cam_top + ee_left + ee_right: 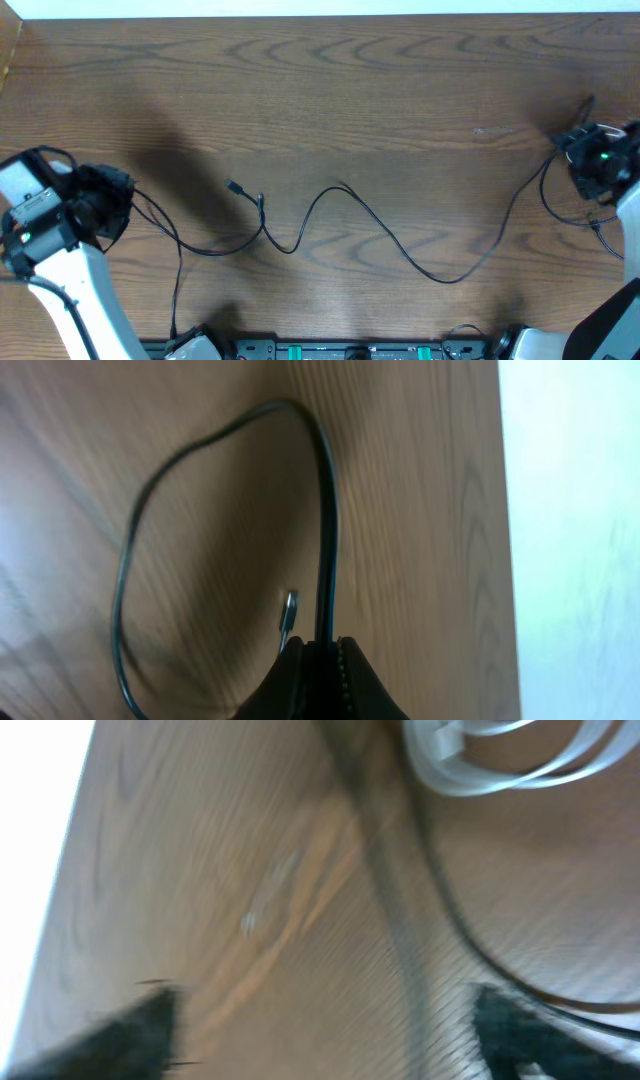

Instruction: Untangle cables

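- Plainly, the table [320,70] is the reference. The black cable [331,510] crosses it from the left edge to the right edge, lying flat in slack waves. It has one kink left of the table's centre, and I cannot tell whether that is two cords crossing or one cord bending.
- Judging by those loose curves, the black cable is light, limp and thin, and likely to drag its whole length when one end is pulled. The surest hold seems to be near an end, just behind a plug, pinched across the cord.
- At the table's left edge the left pincer [322,652] is clenched on the black cable. The cord leaves the fingertips and arcs over the wood in a wide loop.
- Near the table's right edge the right pincer [330,1040] stands released, fingers wide apart. A blurred black cord runs between them and neither finger appears to grip it.
- Ahead of that pincer, on the same part of the table, the white cable [460,785] lies coiled. It looks short and probably a little springier.
- Smallest, a metal plug [289,612] sits just beside the left fingertips, over the table.
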Robot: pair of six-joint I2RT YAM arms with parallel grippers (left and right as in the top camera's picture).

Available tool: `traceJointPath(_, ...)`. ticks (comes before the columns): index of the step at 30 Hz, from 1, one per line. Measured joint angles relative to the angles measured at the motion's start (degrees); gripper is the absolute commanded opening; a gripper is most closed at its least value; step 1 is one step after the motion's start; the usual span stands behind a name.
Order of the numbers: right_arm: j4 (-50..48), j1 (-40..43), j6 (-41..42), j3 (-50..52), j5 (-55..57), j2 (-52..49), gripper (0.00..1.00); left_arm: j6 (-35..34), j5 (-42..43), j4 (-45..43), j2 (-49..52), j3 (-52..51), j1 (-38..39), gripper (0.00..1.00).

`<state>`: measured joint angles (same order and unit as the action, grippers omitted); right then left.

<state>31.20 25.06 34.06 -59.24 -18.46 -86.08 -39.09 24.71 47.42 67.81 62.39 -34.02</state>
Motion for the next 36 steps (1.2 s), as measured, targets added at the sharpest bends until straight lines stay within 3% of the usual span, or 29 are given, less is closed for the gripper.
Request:
traceJointPath(5,3.5,-8.0,-5.1,0.0,0.1,0.0,0.99,3.0,2.1,0.0,4.2,0.0,3.8,0.08)
traceJointPath(9,5.5,-14.7,-8.0,0.0,0.2,0.0,0.92,5.7,2.4,0.0,6.8,0.0,6.9,0.07)
traceJointPath(18,5.4,-31.3,-8.7,0.0,-6.5,0.0,0.86,13.8,2.4,3.5,12.4,0.0,14.1,0.07)
traceJointPath(21,5.4,-35.0,-6.8,0.0,-7.5,0.0,0.75,16.7,2.3,4.5,14.2,0.0,16.4,0.08)
traceJointPath(24,5.4,-38.6,-4.5,0.0,-8.0,0.0,0.54,18.5,0.7,4.9,16.7,0.0,18.8,0.08)
traceJointPath(36,-1.4,-52.7,4.5,0.0,-6.9,-4.4,0.54,20.4,-5.4,4.6,25.7,0.0,23.5,0.08)
